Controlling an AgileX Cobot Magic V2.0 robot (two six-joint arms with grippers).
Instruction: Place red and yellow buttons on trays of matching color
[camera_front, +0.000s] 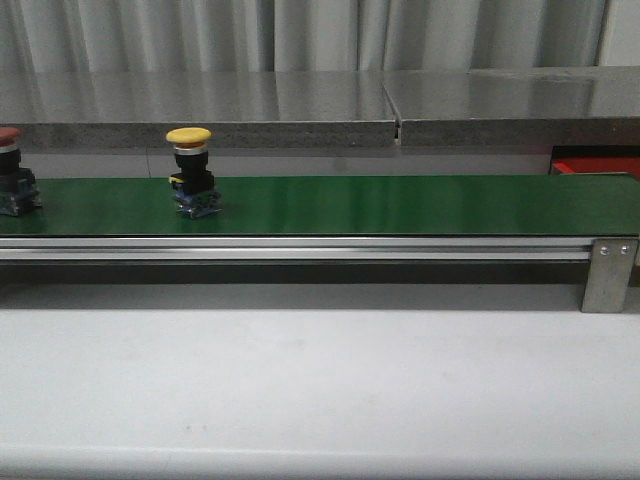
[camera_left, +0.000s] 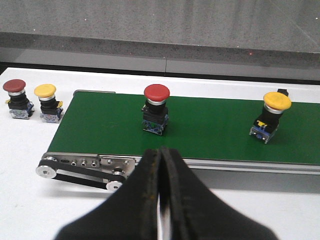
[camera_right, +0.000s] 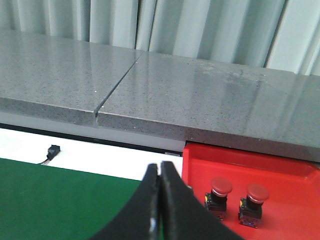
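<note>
My left pincer (camera_left: 161, 165) is pressed together, waiting just short of the red button (camera_left: 156, 107) riding the belt (camera_left: 210, 130); my right pincer (camera_right: 160, 180), also pressed together, hovers beside the red tray (camera_right: 280, 170) for sorting.

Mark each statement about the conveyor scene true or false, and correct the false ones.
1. Two red buttons already sit in the red tray. True.
2. The left hand is holding a yellow button. False: it is shut on nothing, on the near side of the green belt.
3. On the belt stand one red button and one yellow button. True.
4. Both buttons on the belt lie toppled on their sides. False: both stand upright, caps up.
5. Two more buttons, one red and one yellow, wait on the white table off the belt's end. True.
6. The right hand is wide open. False: its fingers are closed together.
</note>
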